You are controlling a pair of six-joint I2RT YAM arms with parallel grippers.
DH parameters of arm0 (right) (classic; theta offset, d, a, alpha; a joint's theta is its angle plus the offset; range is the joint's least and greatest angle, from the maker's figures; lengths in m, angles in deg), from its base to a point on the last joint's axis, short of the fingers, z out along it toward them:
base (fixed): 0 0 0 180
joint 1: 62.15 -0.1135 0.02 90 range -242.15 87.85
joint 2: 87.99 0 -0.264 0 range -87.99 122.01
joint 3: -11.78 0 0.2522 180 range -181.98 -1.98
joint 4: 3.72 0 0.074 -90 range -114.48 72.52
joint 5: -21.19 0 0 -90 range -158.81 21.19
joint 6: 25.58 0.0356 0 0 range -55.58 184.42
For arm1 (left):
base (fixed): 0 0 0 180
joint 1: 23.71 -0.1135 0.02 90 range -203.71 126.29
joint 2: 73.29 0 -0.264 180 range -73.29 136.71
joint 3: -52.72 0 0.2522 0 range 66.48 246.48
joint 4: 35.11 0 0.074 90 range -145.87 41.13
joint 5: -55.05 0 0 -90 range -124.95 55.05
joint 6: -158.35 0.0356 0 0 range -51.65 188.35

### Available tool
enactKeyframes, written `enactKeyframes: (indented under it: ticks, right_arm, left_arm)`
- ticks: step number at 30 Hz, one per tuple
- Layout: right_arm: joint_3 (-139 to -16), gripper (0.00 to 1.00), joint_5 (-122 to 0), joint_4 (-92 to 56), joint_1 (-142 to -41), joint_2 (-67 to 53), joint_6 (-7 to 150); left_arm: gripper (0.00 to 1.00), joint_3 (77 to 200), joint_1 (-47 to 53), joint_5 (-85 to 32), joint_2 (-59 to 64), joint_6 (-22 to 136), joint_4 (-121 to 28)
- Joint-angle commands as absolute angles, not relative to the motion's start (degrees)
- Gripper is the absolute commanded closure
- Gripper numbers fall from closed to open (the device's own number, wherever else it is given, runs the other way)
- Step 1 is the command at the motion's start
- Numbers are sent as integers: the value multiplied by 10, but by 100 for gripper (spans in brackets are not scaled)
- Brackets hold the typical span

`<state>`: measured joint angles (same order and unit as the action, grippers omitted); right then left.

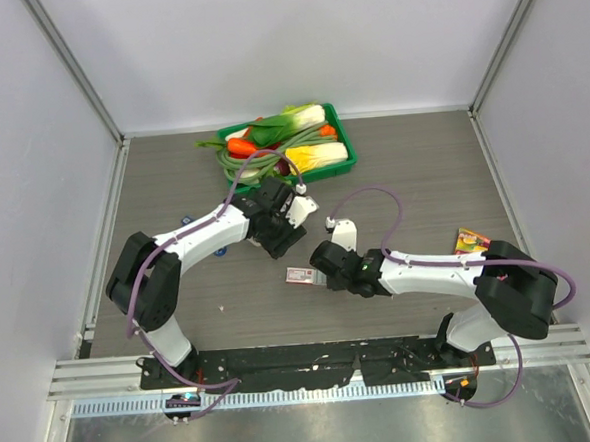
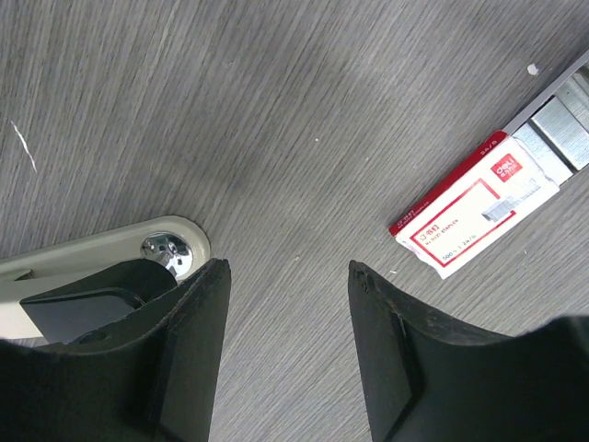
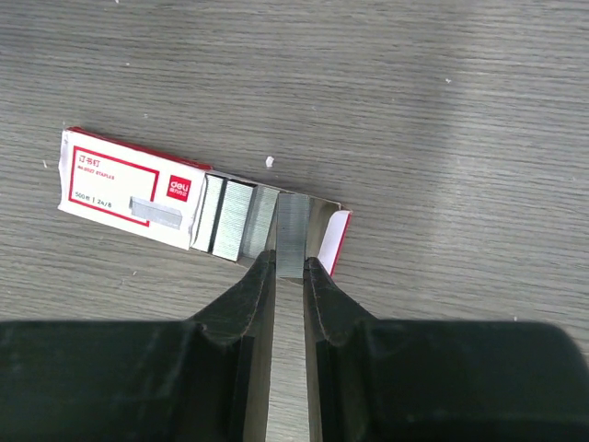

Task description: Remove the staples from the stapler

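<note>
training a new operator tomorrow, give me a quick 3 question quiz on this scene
1. True or false: the right pincer is closed on a strip of staples at the open end of the staple box.
2. What shows between the left pincer fingers in its wrist view? A) a pen B) a coin C) only bare table
3. Fill in: the green tray at the far edge holds ____.

Key: 1 true; 2 C; 3 vegetables
</note>
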<state>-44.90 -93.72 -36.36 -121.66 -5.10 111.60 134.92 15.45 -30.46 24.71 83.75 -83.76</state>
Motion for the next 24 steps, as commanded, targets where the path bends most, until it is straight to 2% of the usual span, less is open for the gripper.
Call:
enactKeyframes:
  ticks: [1, 24]
  right_arm:
    - [-446, 87, -960, -361, -1217, -60, 1129]
    - [-432, 87, -982, -391, -1217, -69, 1132]
  left_arm:
    - [42, 1347, 156, -311, 234, 842, -819]
    - [42, 1345, 157, -310, 226, 843, -822]
